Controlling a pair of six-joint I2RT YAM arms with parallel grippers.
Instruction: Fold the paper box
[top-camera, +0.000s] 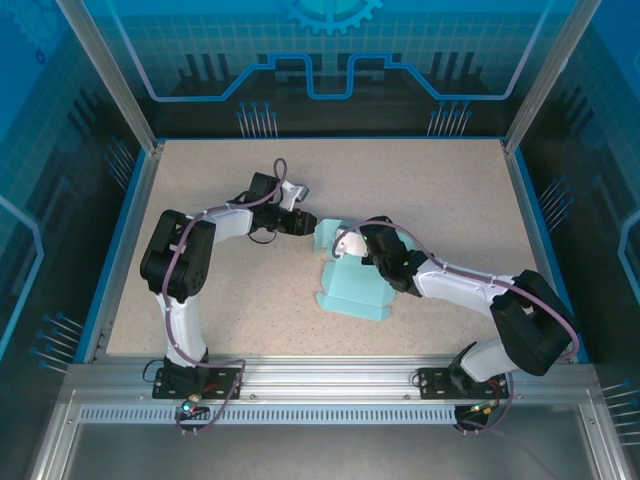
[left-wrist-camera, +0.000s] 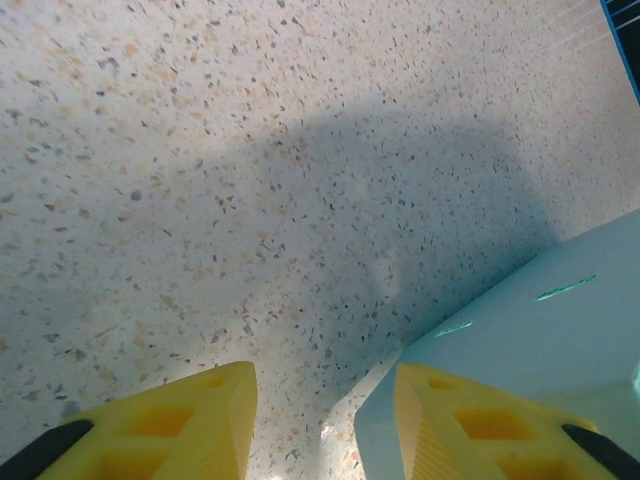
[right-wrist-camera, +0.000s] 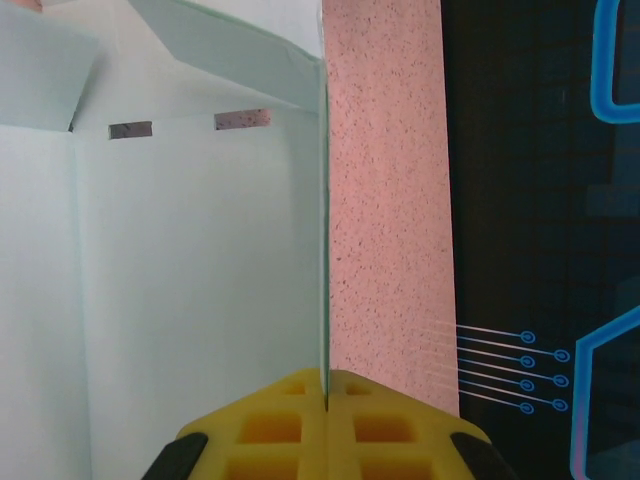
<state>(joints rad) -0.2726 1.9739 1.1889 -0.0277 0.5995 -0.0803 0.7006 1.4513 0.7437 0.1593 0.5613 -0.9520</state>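
Box (top-camera: 352, 290) part-folded, sitting mid-tabletop (top-camera: 430, 190).
We see one panel standing upright at the box's far end, with the rest lying flat toward the arm bases. Our right tool (right-wrist-camera: 325, 385) is pinched closed on that panel's thin edge. Our left tool (left-wrist-camera: 325, 400) has its fingers spread, holding nothing. One finger is at the box's corner, though we can't tell if it touches, and the other is over bare tabletop.
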